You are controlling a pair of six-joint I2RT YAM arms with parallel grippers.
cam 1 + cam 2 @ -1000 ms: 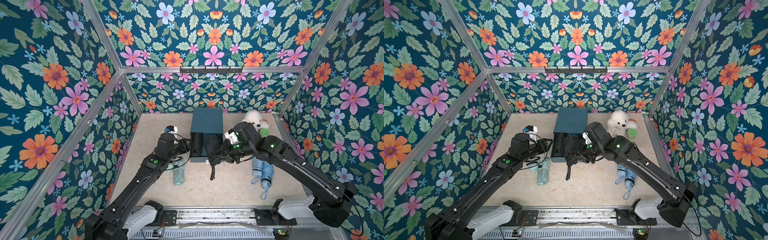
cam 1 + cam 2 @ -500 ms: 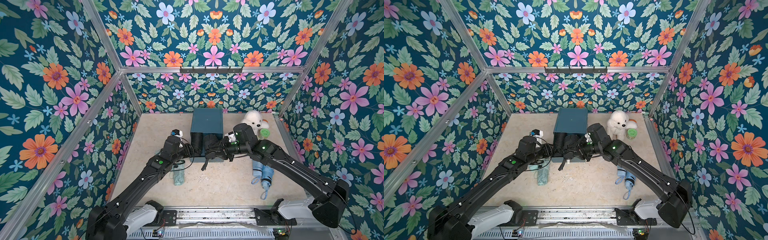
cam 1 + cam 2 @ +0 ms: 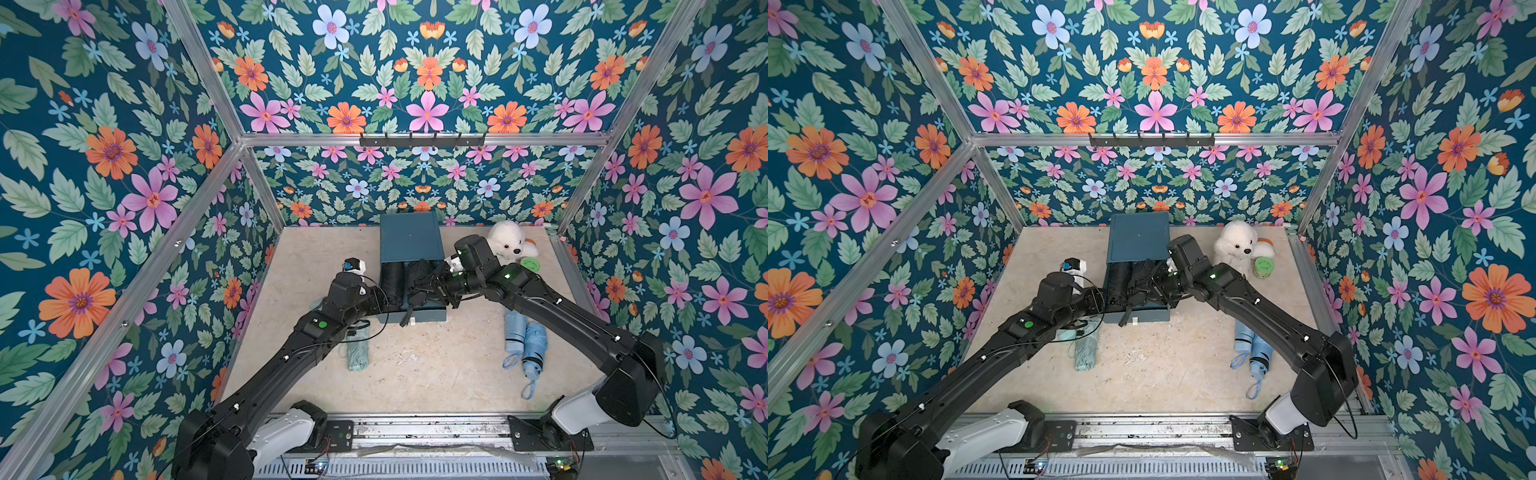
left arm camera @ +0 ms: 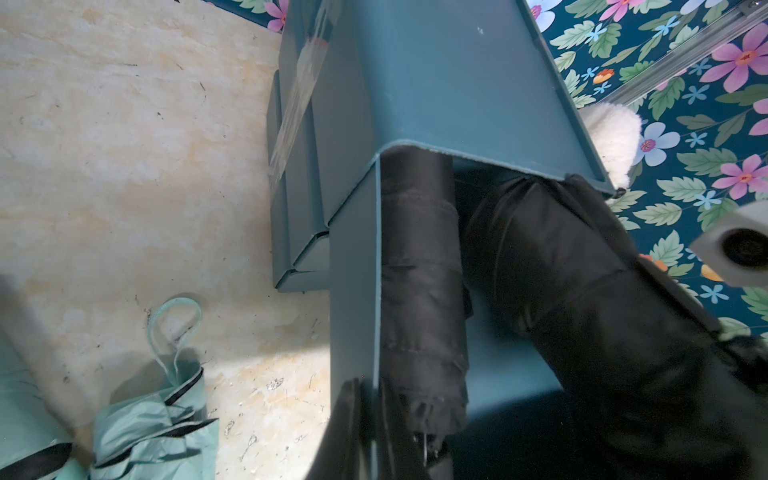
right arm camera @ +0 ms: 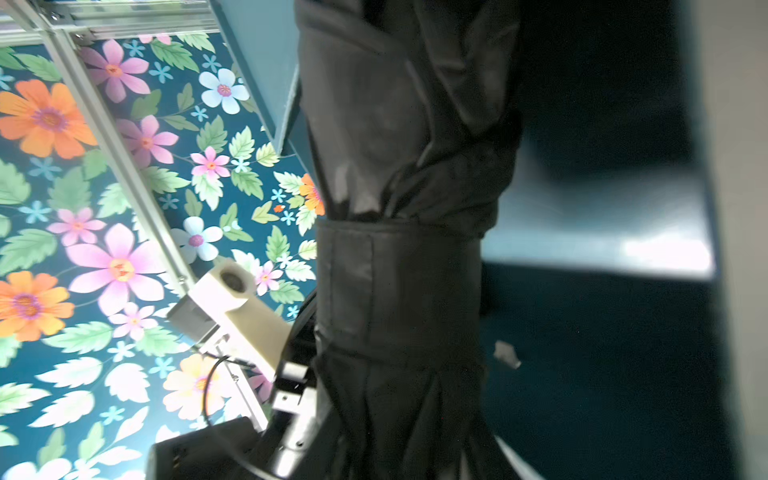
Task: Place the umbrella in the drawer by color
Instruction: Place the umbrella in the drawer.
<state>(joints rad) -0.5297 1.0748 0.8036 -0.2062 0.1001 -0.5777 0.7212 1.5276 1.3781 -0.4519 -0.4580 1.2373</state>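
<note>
Umbrella (image 3: 419,275), black and folded, clamped in right gripper (image 3: 437,286) over the open far-centre drawer (image 3: 430,316), right of its stowed twin (image 3: 392,281), left gripper (image 3: 385,297) pinched on drawer's left wall; best lowered flat alongside, dangling strap (image 3: 406,313) tucked in before release.

Right claw (image 3: 435,286) on black umbrella (image 3: 417,276) in open teal drawer (image 3: 432,316), left claw (image 3: 384,296) at drawer's side
</note>
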